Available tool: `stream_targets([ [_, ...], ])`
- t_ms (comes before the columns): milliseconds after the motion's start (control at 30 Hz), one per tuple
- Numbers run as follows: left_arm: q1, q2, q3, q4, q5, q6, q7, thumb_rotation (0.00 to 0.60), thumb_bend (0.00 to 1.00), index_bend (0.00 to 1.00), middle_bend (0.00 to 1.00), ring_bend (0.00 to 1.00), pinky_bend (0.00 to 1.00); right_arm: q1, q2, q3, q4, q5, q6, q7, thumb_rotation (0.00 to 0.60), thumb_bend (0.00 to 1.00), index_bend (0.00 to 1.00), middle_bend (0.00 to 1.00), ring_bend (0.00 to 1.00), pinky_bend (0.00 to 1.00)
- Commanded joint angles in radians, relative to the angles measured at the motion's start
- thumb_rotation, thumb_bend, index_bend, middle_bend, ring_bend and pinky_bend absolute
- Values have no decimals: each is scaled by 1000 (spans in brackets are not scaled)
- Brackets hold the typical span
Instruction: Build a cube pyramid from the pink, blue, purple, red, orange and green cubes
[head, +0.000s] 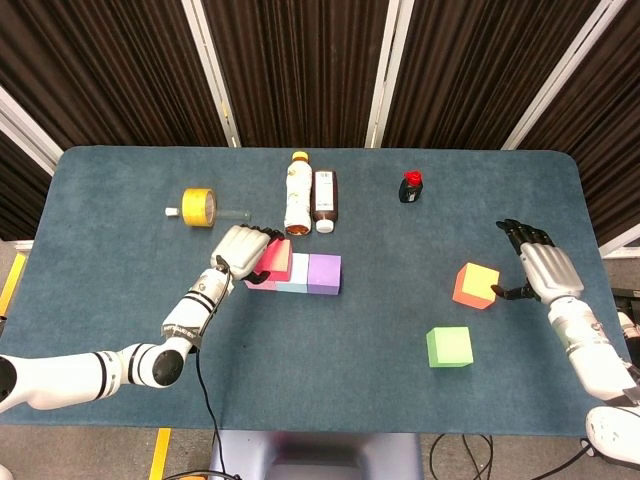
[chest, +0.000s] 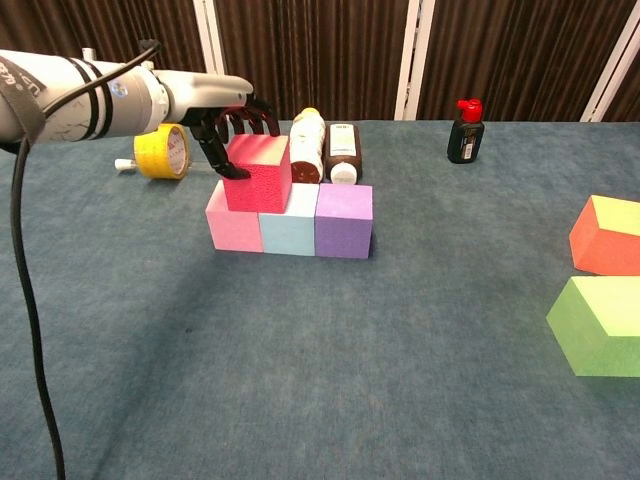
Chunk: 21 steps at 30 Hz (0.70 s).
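On the bench (head: 400, 320), which has a blue-grey cloth top, three cubes stand in a row touching one another: the pink cube (chest: 234, 228) on the left, the pale blue cube (chest: 288, 232) in the middle and the purple cube (chest: 344, 221) on the right. The red cube (chest: 258, 173) sits on top of the row, resting across the pink and blue cubes.

The left hand (head: 243, 251) holds the red cube from the side and back, with dark fingers (chest: 222, 158) curled around its upper edge; the cube is down on the row while the hand grips it.

The right hand (head: 541, 267) is at the far right of the bench, fingers spread apart and holding nothing. From overhead, its thumb appears near the orange cube (head: 475, 285); how high the hand is held and whether it touches the cube cannot be told. The green cube (head: 449, 347) lies near the orange one, closer to the bench's front edge, and apart from it.

Behind the row of cubes two bottles lie on their sides next to each other: a light one with a yellow cap (head: 298, 192) and a dark brown one with a white cap (head: 325, 200). Their labels are too small to read. A roll of yellow tape (head: 199, 208) stands on edge to the left. A small dark bottle with a red top (head: 411, 187) stands upright further right. Partial lettering on the left arm in the chest view is not legible.
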Motion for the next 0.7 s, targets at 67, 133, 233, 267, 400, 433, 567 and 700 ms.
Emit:
stream_targets([
  [67,-2,1,2,-7,-4,7,5,600,366,267,328,328,284,-2,1,1,-1,-2,1,2,600,318,66,125,35,156],
  [133,-4,1,3,-8,-7,9,8,600,365,256,318,328,284,-2,1,1,-1,-2,1,3,600,318,66,126,35,156],
  [233,-6,-1,5,-9,-9,12,12,600,365,241,302,327,283,-4,1,2,0,-3,1,6,600,318,65,125,35,152],
  [267,-7,-1,6,-9,-10,13,14,600,365,238,299,326,283,-4,1,2,0,-3,2,6,600,318,65,125,35,151],
  [400,-11,-1,8,-11,-18,16,23,600,368,220,278,308,282,-6,0,3,2,-5,2,10,600,318,64,125,35,150],
  [433,-12,-2,8,-11,-20,16,24,600,368,213,273,306,281,-6,0,3,2,-6,2,11,600,318,61,125,35,149],
  [567,-16,-2,9,-12,-25,19,29,600,368,189,258,298,280,-8,-2,4,6,-7,1,16,600,318,51,125,35,145],
  [700,-19,-2,12,-15,-30,20,35,600,367,164,237,287,279,-9,-3,4,11,-7,-3,21,600,318,34,125,31,140],
])
